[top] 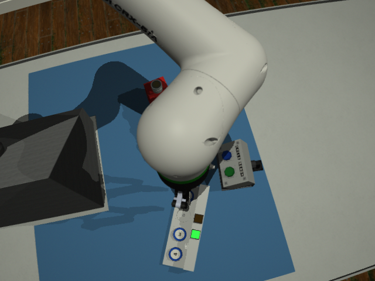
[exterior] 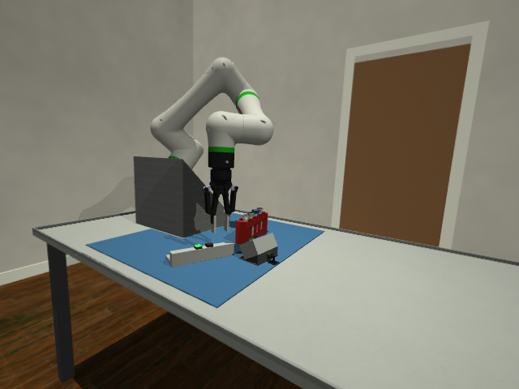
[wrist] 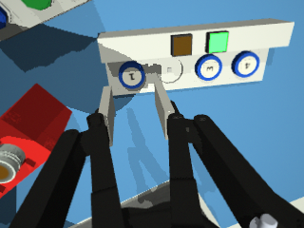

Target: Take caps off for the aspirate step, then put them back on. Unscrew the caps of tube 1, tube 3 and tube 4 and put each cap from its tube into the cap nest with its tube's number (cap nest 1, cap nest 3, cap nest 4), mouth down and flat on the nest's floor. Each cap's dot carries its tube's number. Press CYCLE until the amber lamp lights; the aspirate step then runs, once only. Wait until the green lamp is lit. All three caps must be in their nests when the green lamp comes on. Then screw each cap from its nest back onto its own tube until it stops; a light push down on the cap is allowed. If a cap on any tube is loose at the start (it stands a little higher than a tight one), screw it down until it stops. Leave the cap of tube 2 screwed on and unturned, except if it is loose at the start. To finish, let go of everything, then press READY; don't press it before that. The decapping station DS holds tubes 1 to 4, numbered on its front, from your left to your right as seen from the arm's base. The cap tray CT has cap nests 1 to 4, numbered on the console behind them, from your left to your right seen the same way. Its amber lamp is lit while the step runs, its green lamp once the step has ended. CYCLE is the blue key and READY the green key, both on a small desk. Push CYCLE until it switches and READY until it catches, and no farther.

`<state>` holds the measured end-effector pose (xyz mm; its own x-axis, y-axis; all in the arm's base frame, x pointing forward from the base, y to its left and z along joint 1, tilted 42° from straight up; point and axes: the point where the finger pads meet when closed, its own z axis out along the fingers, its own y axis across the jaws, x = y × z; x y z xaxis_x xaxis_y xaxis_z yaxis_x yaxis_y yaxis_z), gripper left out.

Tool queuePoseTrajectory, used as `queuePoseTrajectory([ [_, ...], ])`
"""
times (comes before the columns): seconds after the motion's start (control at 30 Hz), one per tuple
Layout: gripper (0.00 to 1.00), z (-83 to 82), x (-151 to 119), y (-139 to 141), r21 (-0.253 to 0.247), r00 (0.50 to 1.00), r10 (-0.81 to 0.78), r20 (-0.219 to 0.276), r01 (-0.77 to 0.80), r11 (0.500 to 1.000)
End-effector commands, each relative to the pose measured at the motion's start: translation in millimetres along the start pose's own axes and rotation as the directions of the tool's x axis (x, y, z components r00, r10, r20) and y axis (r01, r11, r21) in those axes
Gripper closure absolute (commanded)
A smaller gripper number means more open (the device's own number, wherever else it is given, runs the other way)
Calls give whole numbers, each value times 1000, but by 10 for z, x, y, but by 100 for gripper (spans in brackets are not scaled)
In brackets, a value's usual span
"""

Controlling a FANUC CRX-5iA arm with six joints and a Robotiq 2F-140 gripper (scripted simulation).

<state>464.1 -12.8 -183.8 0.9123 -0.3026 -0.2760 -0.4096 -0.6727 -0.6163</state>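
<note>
Cap 1 [wrist: 131, 76] sat in the end nest of the cap tray [wrist: 277, 34], the nest nearest the red decapping station [wrist: 33, 114]. It was a low round cap with a blue rim and a white dot on top bearing its numeral. It looked flat and mouth down, though I couldn't see the nest floor beneath it. Next along was an empty round nest [wrist: 171, 70], then cap 3 [wrist: 209, 67] and cap 4 [wrist: 245, 64] in theirs. On the console behind them the green lamp [wrist: 218, 42] glowed and the amber lamp [wrist: 181, 45] was dark.

The gripper [wrist: 133, 94] hung straight down over that end of the tray. Its two pale fingers were drawn in partway with a gap left between them, and nothing was held in it. From the wrist view the cap lay dead ahead along the line of approach, centred in the gap. One finger stood to each side of it along the tray's length, and the gap looked only a little wider than the cap. From the side, the tips seemed above the tray rather than down around the cap.

I judged that the next move would be a plain drop and a squeeze. The finger on the inner side would then come down over the empty nest, not against cap 3.

An uncapped tube [wrist: 7, 163] showed in the station, near the lower left of the wrist view.
</note>
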Motion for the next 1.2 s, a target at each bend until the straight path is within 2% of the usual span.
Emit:
queuePoseTrajectory([
  [0.0, 71, 136, 8, -1, 0, 1000, 0, -1, 0, 1000],
  [0.03, 71, 136, 8, -1, 0, 1000, 0, -1, 0, 1000],
  [0.3, 71, 531, 9, -1, 0, 1000, 0, -1, 0, 1000],
  [1.17, 71, 606, 6, 0, 0, 1000, 0, -1, 0, 1000],
])
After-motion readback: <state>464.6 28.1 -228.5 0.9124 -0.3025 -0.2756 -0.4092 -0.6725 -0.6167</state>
